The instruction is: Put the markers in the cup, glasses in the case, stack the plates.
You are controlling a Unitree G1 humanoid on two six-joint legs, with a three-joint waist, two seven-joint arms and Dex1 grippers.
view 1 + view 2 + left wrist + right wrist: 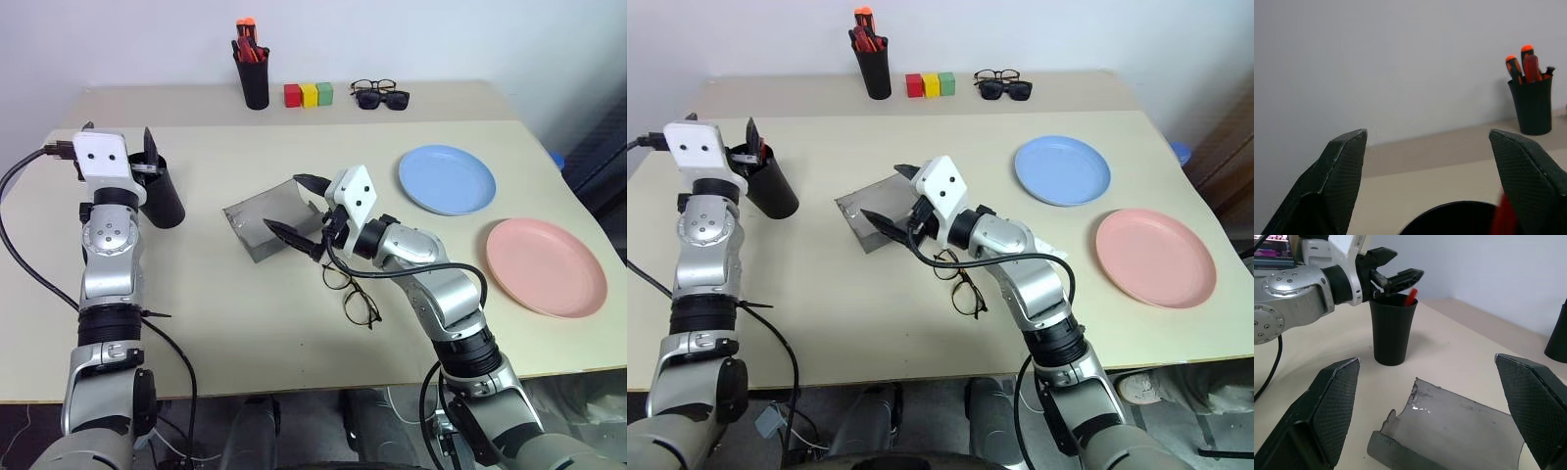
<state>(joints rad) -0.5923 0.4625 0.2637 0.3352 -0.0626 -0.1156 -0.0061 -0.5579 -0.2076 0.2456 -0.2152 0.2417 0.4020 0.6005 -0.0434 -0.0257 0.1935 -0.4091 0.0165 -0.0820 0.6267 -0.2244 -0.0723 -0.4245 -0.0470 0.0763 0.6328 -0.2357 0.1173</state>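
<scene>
Right wrist view: my left claw (1396, 274) hangs apart over the cup (1391, 328), a red marker (1411, 296) seemingly dropped in; glasses (350, 291) next.

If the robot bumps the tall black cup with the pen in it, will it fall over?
Maybe. The cup is tall, narrower at its base, so it probably tips easily. It looks like thin plastic, likely light. The left gripper hovers open right at its rim.
</scene>
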